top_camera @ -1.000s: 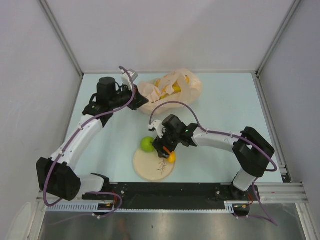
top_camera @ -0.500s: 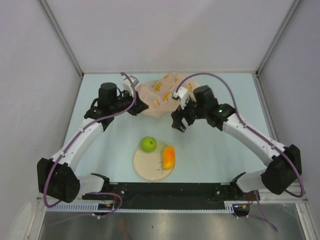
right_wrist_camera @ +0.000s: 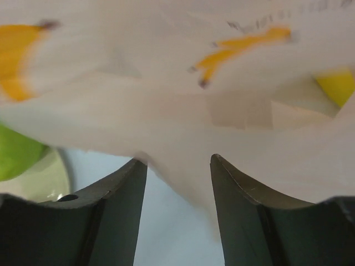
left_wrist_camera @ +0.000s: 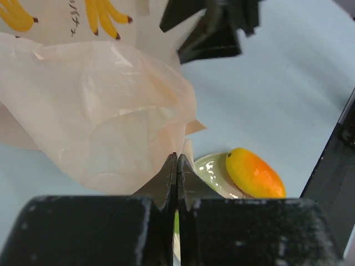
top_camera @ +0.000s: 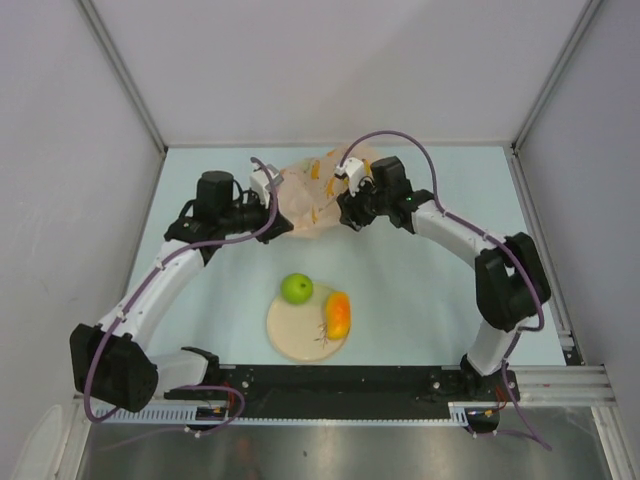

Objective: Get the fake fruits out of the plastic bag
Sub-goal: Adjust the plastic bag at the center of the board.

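The peach-pink plastic bag (top_camera: 312, 196) lies at the back of the table, with yellow fruit dimly showing through it. My left gripper (top_camera: 284, 216) is shut on the bag's near-left edge, and the film (left_wrist_camera: 100, 111) rises from the closed tips (left_wrist_camera: 177, 162). My right gripper (top_camera: 346, 206) is open at the bag's right side, its jaws either side of a hanging fold (right_wrist_camera: 166, 100). A yellow fruit (right_wrist_camera: 338, 86) shows inside the bag. A green apple (top_camera: 296, 289) and the orange-yellow mango (top_camera: 338, 313) rest on the plate (top_camera: 300, 340).
The round beige plate stands near the front centre, and also shows in the left wrist view (left_wrist_camera: 213, 173) and the right wrist view (right_wrist_camera: 39, 183). Grey walls enclose the table on three sides. Purple cables loop over both arms.
My right gripper left the mango on the plate, swung back and now stands open at the bag's right side. My left gripper has kept its hold on the bag.
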